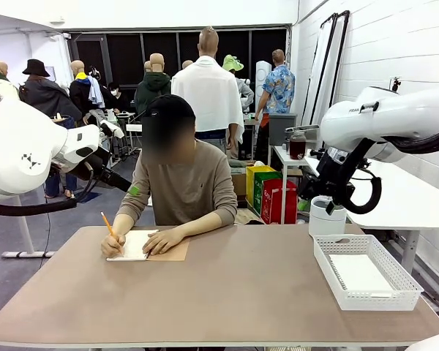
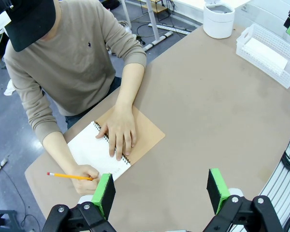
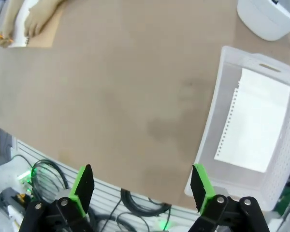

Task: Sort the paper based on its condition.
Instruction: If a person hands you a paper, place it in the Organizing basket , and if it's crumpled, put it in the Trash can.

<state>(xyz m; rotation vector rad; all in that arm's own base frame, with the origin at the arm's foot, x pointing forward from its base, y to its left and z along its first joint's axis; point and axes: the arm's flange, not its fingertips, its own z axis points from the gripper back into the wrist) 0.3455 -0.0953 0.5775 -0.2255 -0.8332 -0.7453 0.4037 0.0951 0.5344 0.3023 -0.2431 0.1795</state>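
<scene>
1. Both claws were up and waiting! The left claw (image 2: 160, 187) hung high over the matte brown table (image 2: 208, 125), green pads spread wide, nothing between them. The right claw (image 3: 141, 187) was just as wide and empty above the table's near edge, beside the white plastic lattice basket (image 3: 206, 145).
2. One thin white paper sheet (image 3: 256, 121) with a perforated edge lay flat inside that basket. The page in play sat in the spiral notebook with a brown kraft cover (image 2: 145, 133), pinned under the person's flat hand (image 2: 118, 133), with the writing hand (image 2: 84, 173) holding a yellow pencil (image 2: 67, 175) to it.
3. Biggest danger: a descent now. With both hands on the page, the left claw could have struck fingers or the pencil.
4. A loose sheet lying flat on the table would offer the pads no edge. A hard pinch could crease it and spoil the very condition being judged.
5. The basket and the white round tub (image 1: 327, 218) stood just beside each other, so a high release could have let a light sheet drift into the wrong one.
6. A low pass by the right claw could have snagged the basket wall and dragged it toward the edge.
</scene>
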